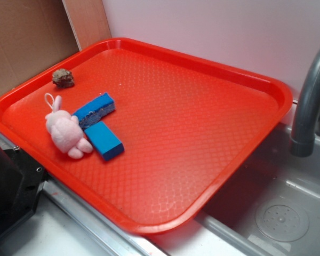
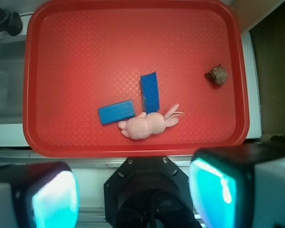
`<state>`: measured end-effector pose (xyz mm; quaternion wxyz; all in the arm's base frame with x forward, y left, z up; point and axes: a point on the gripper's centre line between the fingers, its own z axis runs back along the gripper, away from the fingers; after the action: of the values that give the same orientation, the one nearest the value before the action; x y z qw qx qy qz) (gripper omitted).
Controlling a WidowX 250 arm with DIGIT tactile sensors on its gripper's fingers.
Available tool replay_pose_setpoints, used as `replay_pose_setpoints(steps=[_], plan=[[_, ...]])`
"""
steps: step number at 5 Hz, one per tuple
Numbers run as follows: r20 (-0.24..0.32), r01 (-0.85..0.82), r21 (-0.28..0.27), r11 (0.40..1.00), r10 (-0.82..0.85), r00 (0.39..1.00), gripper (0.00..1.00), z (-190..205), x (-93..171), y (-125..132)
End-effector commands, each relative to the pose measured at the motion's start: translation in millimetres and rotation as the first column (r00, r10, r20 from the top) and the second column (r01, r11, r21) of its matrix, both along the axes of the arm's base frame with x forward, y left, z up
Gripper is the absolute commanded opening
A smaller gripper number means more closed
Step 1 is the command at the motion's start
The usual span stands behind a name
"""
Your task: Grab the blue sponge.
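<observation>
Gripper [image 2: 133, 194] wide open, empty | blue sponge [image 2: 150, 91] touching pink plush [image 2: 145, 125]

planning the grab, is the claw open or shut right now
Open: the wrist view shows the claw fingers wide apart, high above the blue sponge, holding nothing.

Everything sits on the tray [image 1: 245, 80]. Plush [image 1: 65, 132] as reference: sponge [image 1: 95, 110] touching behind it, block [image 1: 104, 141] just beside its feet, rock [image 1: 63, 78] well behind near the rim.

Red tray [image 1: 245, 80] — plush [image 1: 66, 133], block [image 1: 104, 141], rock [image 1: 63, 78]
</observation>
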<state>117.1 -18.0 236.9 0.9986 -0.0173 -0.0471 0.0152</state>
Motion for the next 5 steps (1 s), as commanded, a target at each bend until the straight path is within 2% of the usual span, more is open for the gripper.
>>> replay_pose_setpoints(steps=[1,2,3,4,5], plan=[[0.0,0.0,0.0,1.0,0.0,1.0,1.0,0.0,0.0,0.0],[-0.006,-0.171,0.02,0.985,0.171,0.985,1.0,-35.7,26.3,15.5],[0.029,-0.12,-0.027,0.992,0.121,0.992,1.0,-59.7,57.4,12.6],[0.074,-0.135,-0.099,0.986,0.143,0.987,1.0,-99.7,75.9,16.1],[0.033,-0.078,-0.079,0.994,0.08,0.996,1.0,-142.6,86.3,12.3]])
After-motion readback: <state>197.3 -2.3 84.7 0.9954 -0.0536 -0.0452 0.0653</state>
